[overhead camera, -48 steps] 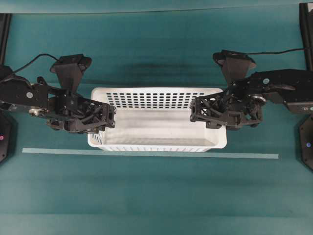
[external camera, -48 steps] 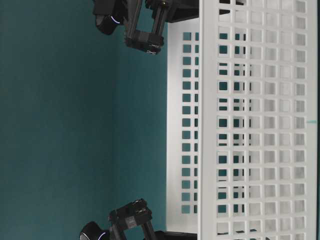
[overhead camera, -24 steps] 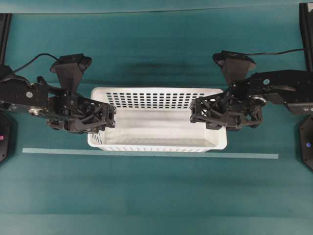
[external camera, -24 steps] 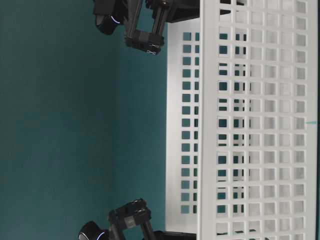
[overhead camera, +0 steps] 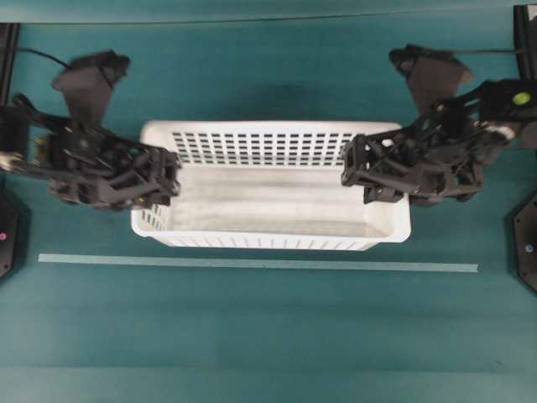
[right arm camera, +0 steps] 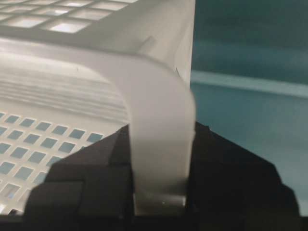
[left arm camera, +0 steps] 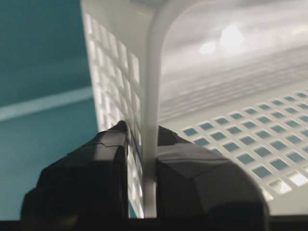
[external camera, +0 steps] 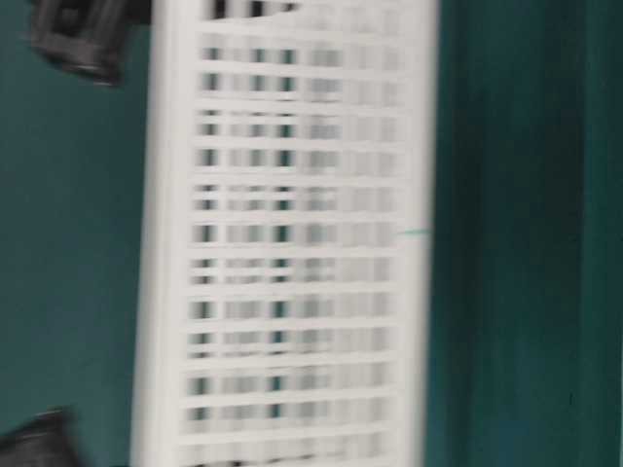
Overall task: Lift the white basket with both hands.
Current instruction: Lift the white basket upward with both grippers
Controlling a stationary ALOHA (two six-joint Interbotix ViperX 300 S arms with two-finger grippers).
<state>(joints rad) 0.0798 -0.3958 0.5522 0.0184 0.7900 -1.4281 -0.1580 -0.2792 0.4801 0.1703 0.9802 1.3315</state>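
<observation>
As both pincers clamp its ends, the white basket (overhead camera: 268, 189) has risen.

Each claw blocks one short end of the white basket (overhead camera: 268, 189); its long sides stand unobstructed.

Left gripper (overhead camera: 168, 178) at 9 o'clock, reaching in toward centre, jaws clamped on the end rim of the white basket (overhead camera: 268, 243); wrist view shows one finger (left arm camera: 91, 178) outside the wall, one inside. Right gripper (overhead camera: 352, 172) at 3 o'clock, mirrored pose, jaws pinched on the opposite end rim. Both arms extended inward, wrists bent down.
</observation>
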